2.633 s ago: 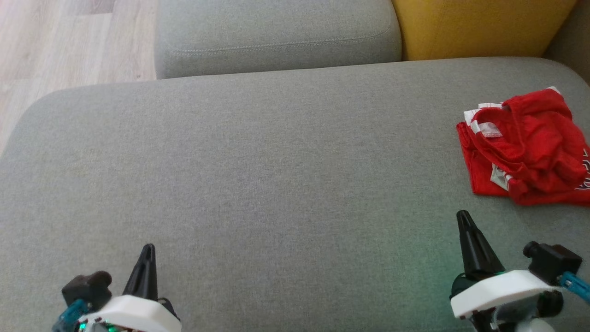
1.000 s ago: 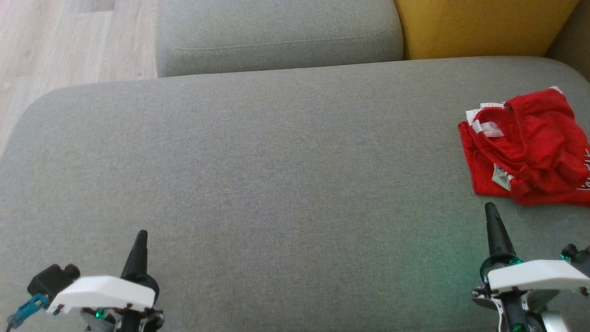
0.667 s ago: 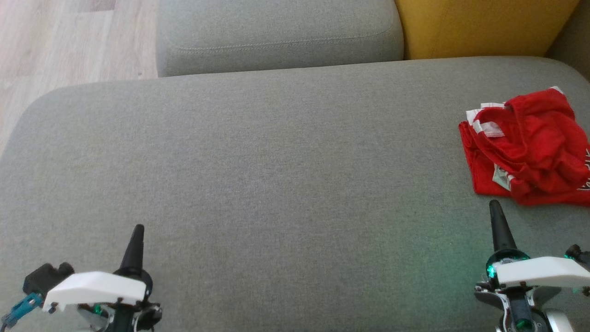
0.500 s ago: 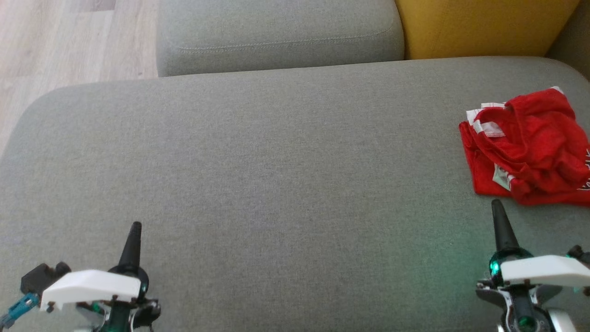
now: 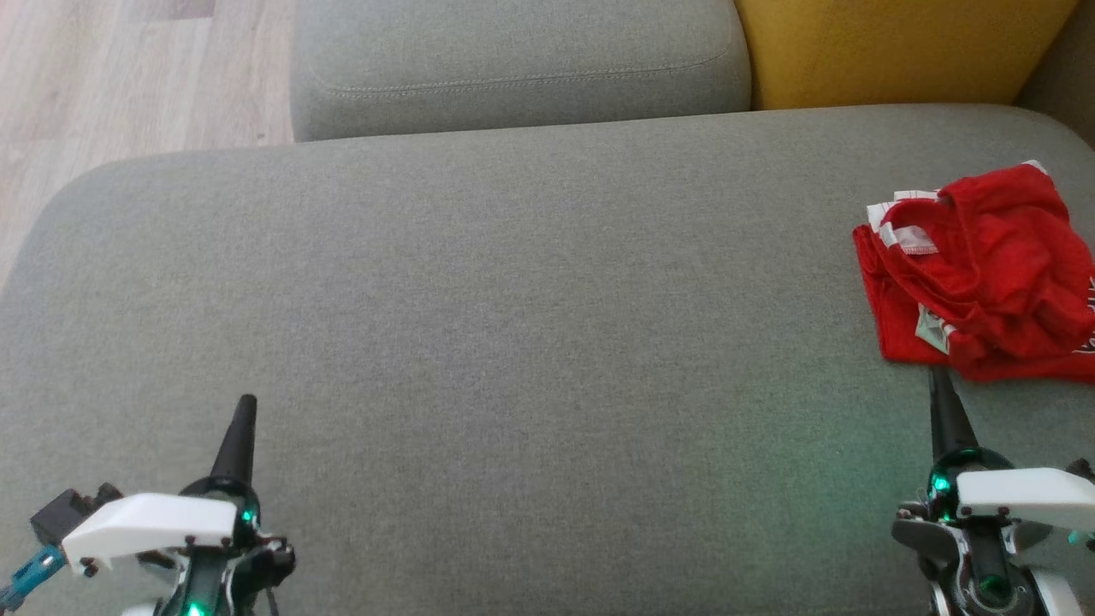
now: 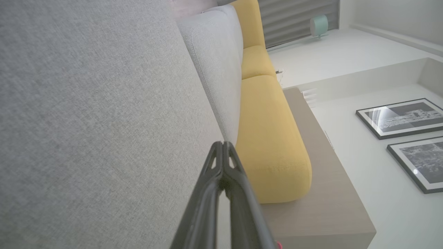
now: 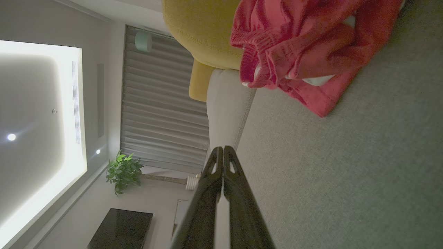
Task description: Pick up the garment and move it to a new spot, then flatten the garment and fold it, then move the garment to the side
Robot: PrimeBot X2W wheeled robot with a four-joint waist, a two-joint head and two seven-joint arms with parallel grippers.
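I've got the crumpled red garment with white trim [image 5: 975, 274] lying in a heap at the far right of the broad grey fabric seat cushion [image 5: 513, 299], its right side cut off by the edge of the head view. It's bunched up, with folds over folds, a white-edged band showing at its upper left and a small pale label near its lower left corner.

My right gripper [image 5: 935, 376] is at the lower right, fingers pointing up toward the heap, and the tip sits just beside the garment's near hem. On the right wrist view the two dark fingers meet at their tips [image 7: 222, 149], so that gripper is closed and holds nothing. Bare grey cushion shows there between the tips and the red cloth [image 7: 297, 52], so I read it as close to the garment but not touching it.

My left gripper [image 5: 245, 402] is at the lower left, well apart from the garment, over bare cushion. The left wrist view shows its fingers pressed together at the tip [image 6: 223, 145] as well, and they are empty.

Behind the seat I see a grey back cushion [image 5: 513, 60] and, to its right, a mustard-yellow cushion [image 5: 890, 47]. Pale wooden floor [image 5: 128, 77] shows at the top left. Green light from the wrists tints the cushion near the right gripper.
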